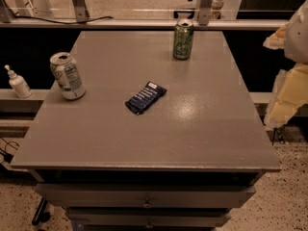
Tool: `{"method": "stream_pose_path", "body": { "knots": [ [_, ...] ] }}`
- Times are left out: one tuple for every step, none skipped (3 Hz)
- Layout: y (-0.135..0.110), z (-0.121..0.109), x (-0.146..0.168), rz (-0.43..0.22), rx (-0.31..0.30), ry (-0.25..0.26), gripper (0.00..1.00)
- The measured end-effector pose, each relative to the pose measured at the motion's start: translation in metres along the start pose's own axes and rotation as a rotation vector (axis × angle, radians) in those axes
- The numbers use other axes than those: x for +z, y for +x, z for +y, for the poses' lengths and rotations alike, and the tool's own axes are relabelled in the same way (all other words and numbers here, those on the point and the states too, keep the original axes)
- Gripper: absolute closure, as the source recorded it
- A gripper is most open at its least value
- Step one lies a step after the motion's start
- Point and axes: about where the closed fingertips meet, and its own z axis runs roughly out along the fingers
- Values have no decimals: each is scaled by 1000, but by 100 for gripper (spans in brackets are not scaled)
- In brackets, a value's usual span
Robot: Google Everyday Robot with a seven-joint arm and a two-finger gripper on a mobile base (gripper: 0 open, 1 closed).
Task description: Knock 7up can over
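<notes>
Inspecting the table (202,129), I find the 7up can (67,76) standing near its left edge, clear for a push. The gripper (288,93) hangs off the right side, well apart; it is open and empty.

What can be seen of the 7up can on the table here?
The 7up can is a standard drink can, apparently metal, with a pale white-silver body, green print and a silver top. It stands upright on its base near the edge of the grey table at picture left, undented as far as shows, touching only the tabletop. A dark blue packet lies apart to its right. The gripper is at the picture's right edge, beyond the table, well clear of it.
</notes>
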Motion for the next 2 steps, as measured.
{"method": "stream_pose_path", "body": {
  "knots": [
    [0, 0, 0, 0, 0, 0, 0],
    [-7, 3, 6, -53, 1, -19, 0]
  ]
}}
